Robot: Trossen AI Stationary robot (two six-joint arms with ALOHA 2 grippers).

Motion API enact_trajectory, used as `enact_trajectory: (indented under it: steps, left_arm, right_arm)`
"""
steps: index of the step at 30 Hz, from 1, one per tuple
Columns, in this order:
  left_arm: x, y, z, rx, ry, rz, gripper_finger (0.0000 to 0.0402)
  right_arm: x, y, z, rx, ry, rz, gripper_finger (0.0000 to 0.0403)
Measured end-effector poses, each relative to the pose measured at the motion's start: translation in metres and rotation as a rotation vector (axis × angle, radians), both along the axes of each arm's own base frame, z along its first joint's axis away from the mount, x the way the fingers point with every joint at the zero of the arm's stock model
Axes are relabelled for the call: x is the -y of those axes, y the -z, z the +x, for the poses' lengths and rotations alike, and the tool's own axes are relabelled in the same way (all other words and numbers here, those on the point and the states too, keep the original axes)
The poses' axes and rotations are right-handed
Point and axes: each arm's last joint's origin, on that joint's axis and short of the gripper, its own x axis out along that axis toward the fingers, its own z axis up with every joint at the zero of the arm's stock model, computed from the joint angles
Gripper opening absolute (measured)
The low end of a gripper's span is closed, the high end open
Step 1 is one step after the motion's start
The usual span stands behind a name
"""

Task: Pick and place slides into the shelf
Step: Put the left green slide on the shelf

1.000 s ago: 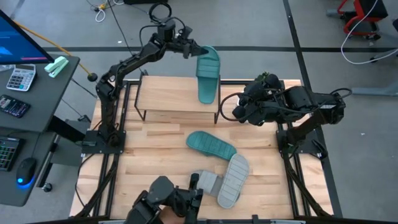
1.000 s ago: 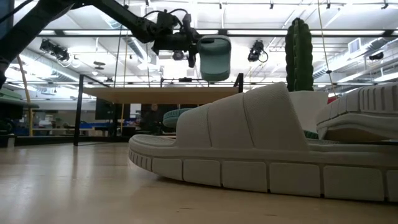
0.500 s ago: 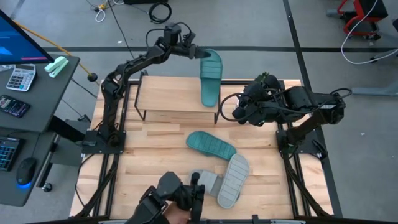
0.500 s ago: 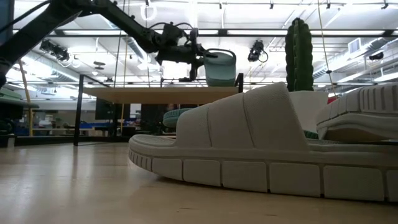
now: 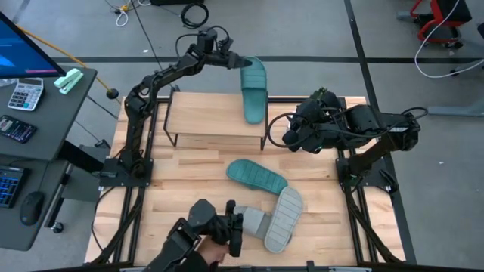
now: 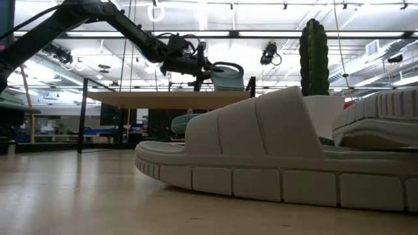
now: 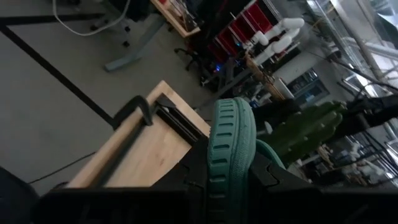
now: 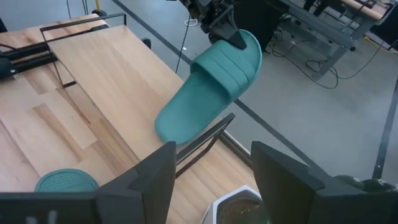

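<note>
Your left gripper (image 5: 234,60) has its fingers closed on the far end of a teal slide (image 5: 254,91). Its long axis runs from the fingers toward you, tilted down, near end over the right end of the shelf (image 5: 208,117), approx. touching it. Right gripper (image 5: 291,136), fingers wide and holding nothing, waits beside the shelf, so I think left arm lowers it.

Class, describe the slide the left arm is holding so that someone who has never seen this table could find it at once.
Start at the shelf at the far end of the table. Over its right end, the left tool grips a teal slide by one end, its other end down at the plank. The other teal slide lies sole-up on the table, beside two grey slides.
</note>
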Motion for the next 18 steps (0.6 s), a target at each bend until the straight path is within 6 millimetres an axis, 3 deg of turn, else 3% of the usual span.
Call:
enact_trajectory:
  steps: [8,13,18]
  left_arm:
    - [0.0003,0.002,-0.001,-0.022,-0.005,-0.022,0.005]
    - [0.0003,0.0059,-0.002,-0.052,-0.034,-0.135,0.005]
    - [-0.0045,-0.0021,-0.006,0.015,-0.015,-0.175,0.005]
  right_arm:
    - [0.0002,0.0,0.0,-0.001,0.0,-0.001,0.0214]
    - [0.0002,0.0,0.0,-0.001,0.0,-0.001,0.0209]
    - [0.0002,0.0,0.0,-0.002,-0.001,-0.002,0.0205]
